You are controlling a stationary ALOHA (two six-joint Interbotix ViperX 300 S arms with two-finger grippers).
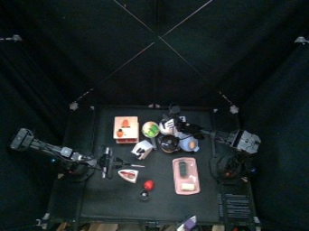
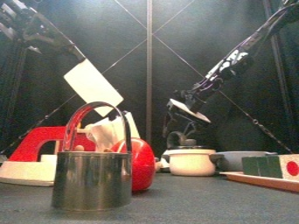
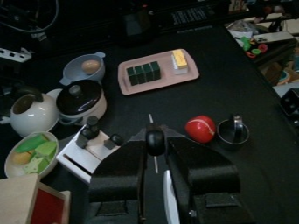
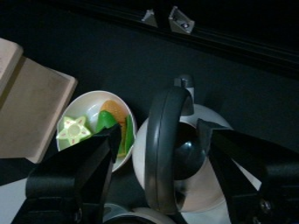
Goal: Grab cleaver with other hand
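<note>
Down at table level, the cleaver (image 2: 93, 83) shows only its pale blade, tilted up behind a steel cup (image 2: 91, 179) and a red apple (image 2: 140, 164); its handle is hidden. From the wrist above it, the left gripper (image 3: 156, 162) pinches the cleaver, the blade a thin edge-on line between the jaws. Across the table the right gripper (image 4: 158, 166) hangs spread wide over a white teapot (image 4: 187, 149) beside a green salad bowl (image 4: 100, 127), holding nothing. No writing is legible anywhere.
</note>
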